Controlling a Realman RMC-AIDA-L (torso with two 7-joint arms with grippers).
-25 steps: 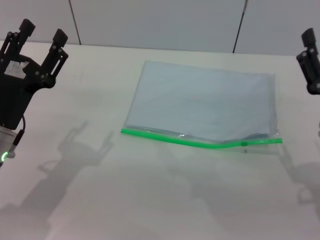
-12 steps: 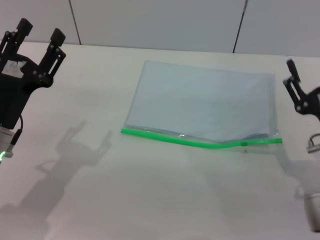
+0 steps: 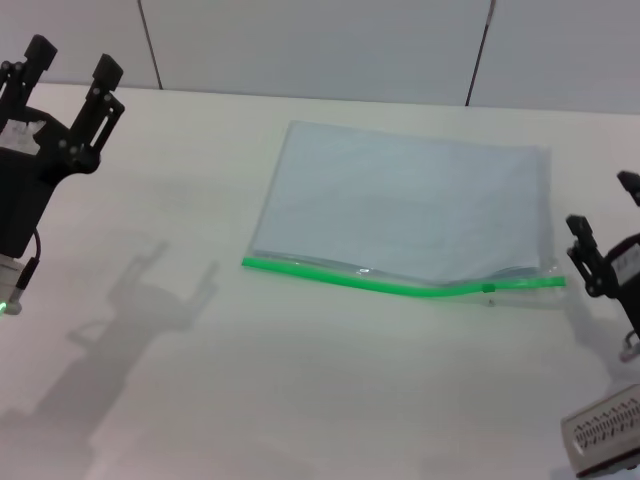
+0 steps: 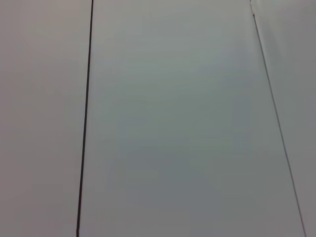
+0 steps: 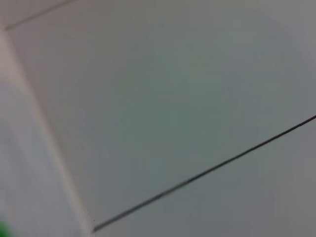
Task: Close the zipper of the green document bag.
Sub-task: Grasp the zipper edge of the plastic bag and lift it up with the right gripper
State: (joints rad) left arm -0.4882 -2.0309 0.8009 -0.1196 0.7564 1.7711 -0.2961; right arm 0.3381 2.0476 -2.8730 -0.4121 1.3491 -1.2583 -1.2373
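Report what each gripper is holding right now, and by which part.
Nothing is held. The left gripper is open above the table's left side; the right gripper is open beside the green document bag, not touching its zipper.

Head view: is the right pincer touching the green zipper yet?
No, the right pincer hangs open just off the bag's corner, clear of the zipper.

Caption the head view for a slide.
Green document bag flat on table, zipper nearest; open left gripper raised, right gripper beside it.
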